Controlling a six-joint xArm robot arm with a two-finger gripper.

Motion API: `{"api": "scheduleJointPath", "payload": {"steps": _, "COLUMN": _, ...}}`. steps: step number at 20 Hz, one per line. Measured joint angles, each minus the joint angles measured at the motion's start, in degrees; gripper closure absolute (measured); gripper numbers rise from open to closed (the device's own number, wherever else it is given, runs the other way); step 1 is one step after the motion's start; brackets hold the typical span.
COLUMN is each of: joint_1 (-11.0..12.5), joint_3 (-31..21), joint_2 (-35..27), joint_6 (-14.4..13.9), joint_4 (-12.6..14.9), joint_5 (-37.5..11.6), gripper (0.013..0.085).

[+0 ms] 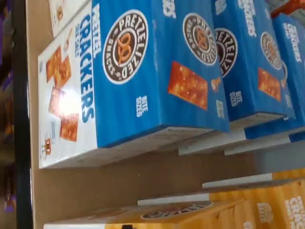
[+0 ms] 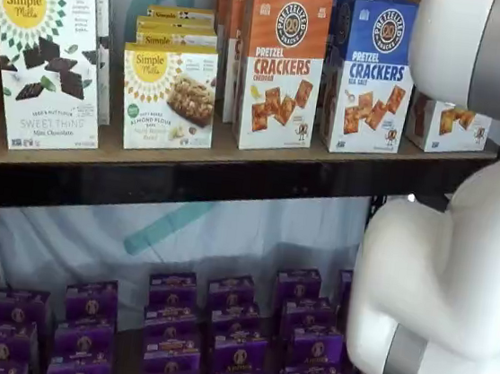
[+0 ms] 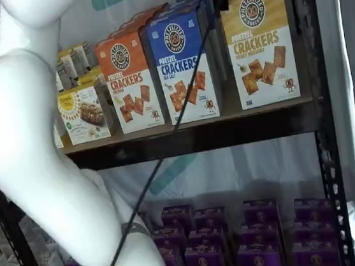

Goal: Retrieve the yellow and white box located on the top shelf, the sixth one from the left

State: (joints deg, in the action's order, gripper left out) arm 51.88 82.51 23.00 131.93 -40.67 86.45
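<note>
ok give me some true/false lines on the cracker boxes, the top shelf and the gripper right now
1. The yellow and white box stands upright on the top shelf. True.
2. The gripper's fingers are shut on it. False: no fingers show in either shelf view, only the white arm.
3. A blue-topped crackers carton stands beside it. True.
4. The wrist view is mostly filled by orange-topped cartons. False: blue-topped ones fill it.
5. The lower level holds small purple boxes. True.
</note>
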Motion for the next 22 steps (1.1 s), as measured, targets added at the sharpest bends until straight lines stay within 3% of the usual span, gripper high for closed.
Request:
{"api": "scheduleJointPath", "payload": {"steps": 8, "joint_1": -3.8, "joint_3": 5.86, "joint_2": -4.25, "joint_6": -3.1, "joint_4": 6.58, "joint_5": 3.36, "gripper": 0.013}}
{"api": "scheduleJointPath", "payload": {"steps": 12, "joint_1": -6.15, "joint_3": 10.41, "joint_2": -7.46, "joint_6": -4.2, "joint_4": 12.64, "joint_5": 6.59, "gripper": 0.013}}
{"api": "scheduleJointPath", "payload": {"steps": 19, "joint_1": -7.12, "joint_3": 12.02, "joint_2": -9.46, "joint_6": -4.34, "joint_4": 13.59, "joint_5": 5.16, "gripper": 0.013}}
{"api": "scheduleJointPath", "payload": {"steps": 22, "joint_1": -8.12, "joint_3": 14.04, "joint_2": -11.02, "joint_6": -4.46, "joint_4": 16.14, "joint_5": 5.54, "gripper": 0.013}}
